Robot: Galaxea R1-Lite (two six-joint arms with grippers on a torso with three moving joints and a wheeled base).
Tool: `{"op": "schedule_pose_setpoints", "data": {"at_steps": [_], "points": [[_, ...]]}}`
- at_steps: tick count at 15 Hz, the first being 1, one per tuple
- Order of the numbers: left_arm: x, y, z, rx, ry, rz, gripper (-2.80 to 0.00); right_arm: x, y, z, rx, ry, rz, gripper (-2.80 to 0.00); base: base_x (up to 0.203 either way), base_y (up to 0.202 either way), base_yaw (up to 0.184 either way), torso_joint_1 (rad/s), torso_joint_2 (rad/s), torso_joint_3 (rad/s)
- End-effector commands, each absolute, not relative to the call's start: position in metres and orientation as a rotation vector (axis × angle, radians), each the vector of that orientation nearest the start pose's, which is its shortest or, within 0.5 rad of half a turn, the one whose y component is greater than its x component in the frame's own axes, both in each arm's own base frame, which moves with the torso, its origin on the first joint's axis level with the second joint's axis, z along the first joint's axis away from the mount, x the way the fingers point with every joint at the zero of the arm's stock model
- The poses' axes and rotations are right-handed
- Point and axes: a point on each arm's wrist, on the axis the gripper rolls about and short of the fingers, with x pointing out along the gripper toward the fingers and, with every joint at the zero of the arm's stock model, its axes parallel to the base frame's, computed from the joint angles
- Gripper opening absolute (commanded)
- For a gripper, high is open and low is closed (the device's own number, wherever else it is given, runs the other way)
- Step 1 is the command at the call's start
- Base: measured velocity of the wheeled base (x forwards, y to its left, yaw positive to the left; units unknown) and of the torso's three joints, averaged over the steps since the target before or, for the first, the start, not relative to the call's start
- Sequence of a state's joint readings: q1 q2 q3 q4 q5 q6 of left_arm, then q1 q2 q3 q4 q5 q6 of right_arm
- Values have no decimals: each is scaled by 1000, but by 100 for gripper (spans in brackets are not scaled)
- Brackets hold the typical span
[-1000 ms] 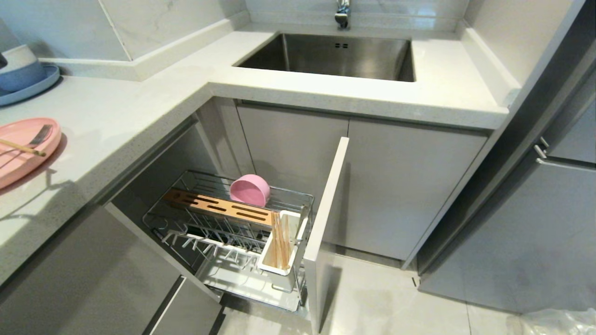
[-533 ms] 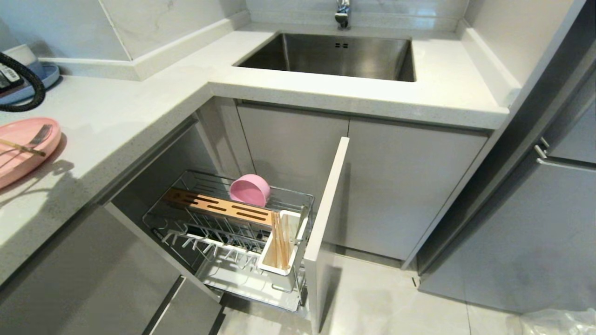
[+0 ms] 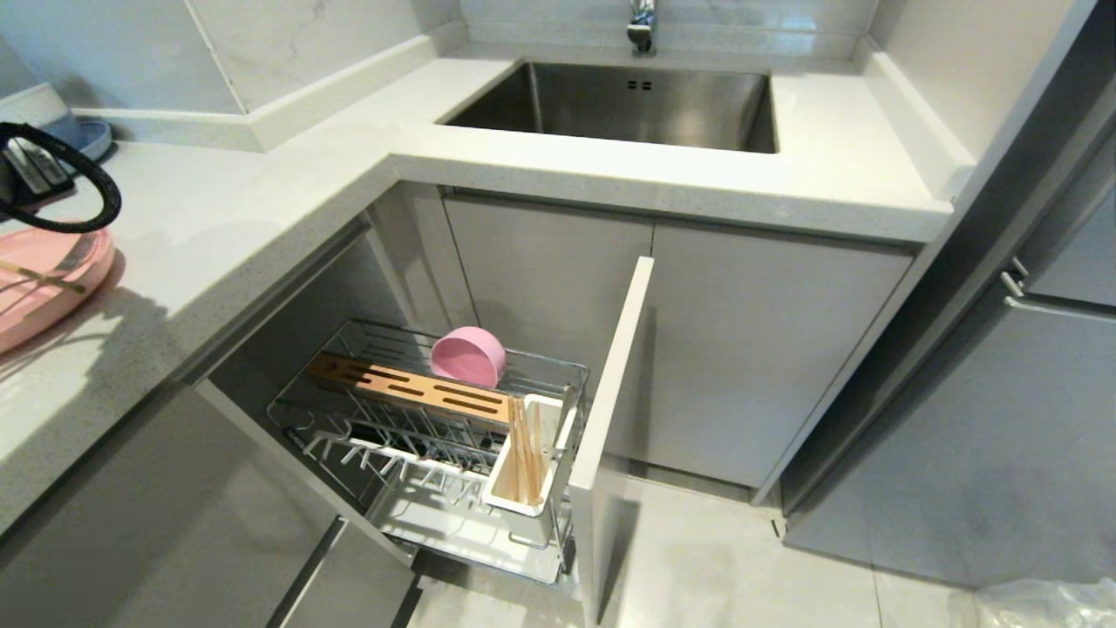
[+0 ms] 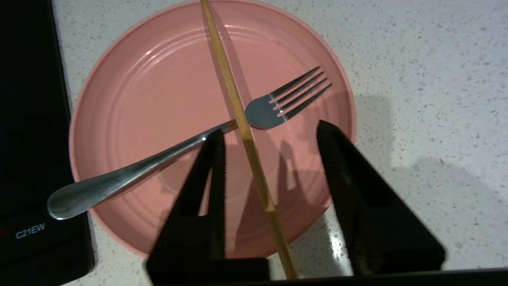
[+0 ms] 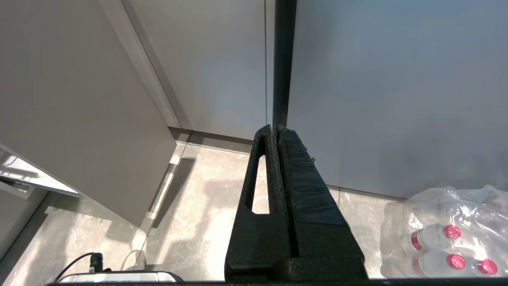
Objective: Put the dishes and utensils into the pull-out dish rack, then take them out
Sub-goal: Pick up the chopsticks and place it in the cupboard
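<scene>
The pink plate (image 4: 158, 99) lies on the counter, seen at the head view's far left as the plate (image 3: 35, 296). On it rests the silver fork (image 4: 262, 113), and a single chopstick (image 4: 226, 75) lies across the fork's neck. My left gripper (image 4: 270, 129) hangs open just above the plate's near half, one finger on each side of that chopstick, holding nothing. The pink bowl (image 3: 468, 356) sits tilted at the back of the pulled-out dish rack (image 3: 305, 432). More chopsticks (image 3: 523, 453) stand in its white utensil holder (image 3: 523, 510). My right gripper (image 5: 276, 129) is shut and empty, held well above the floor.
A black cooktop (image 4: 27, 119) borders the plate. Blue dishes (image 3: 87, 135) stand at the counter's back left, partly behind my left arm's cable (image 3: 87, 205). The sink (image 3: 628, 105) is at the back. The rack's door front (image 3: 610, 419) juts out. Bottled water (image 5: 448, 234) lies on the floor.
My left arm's wrist and cable have come in from the left edge and now hang over the plate's far rim. The rack and its contents have not moved.
</scene>
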State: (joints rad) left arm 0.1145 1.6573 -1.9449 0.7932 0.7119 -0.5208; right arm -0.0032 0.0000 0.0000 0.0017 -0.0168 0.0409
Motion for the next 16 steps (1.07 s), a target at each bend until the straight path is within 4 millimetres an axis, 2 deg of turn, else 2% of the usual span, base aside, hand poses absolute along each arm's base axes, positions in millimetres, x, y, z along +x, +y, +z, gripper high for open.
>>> {"op": "schedule_pose_setpoints", "data": {"at_steps": [1, 6, 11, 13, 16], "points": [[262, 45, 367, -321, 297, 922, 0, -23, 0, 75, 41, 3, -20, -280, 0, 0, 0, 0, 0, 0], [272, 47, 357, -310, 344, 931, 0, -23, 0, 75, 41, 3, -20, -280, 0, 0, 0, 0, 0, 0], [273, 51, 352, -329, 364, 956, 0, -23, 0, 75, 41, 3, -20, -280, 0, 0, 0, 0, 0, 0], [271, 52, 353, -358, 353, 954, 0, -23, 0, 75, 41, 3, -20, -280, 0, 0, 0, 0, 0, 0], [265, 51, 349, -520, 367, 943, 0, -23, 0, 75, 41, 3, -20, -280, 0, 0, 0, 0, 0, 0]]}}
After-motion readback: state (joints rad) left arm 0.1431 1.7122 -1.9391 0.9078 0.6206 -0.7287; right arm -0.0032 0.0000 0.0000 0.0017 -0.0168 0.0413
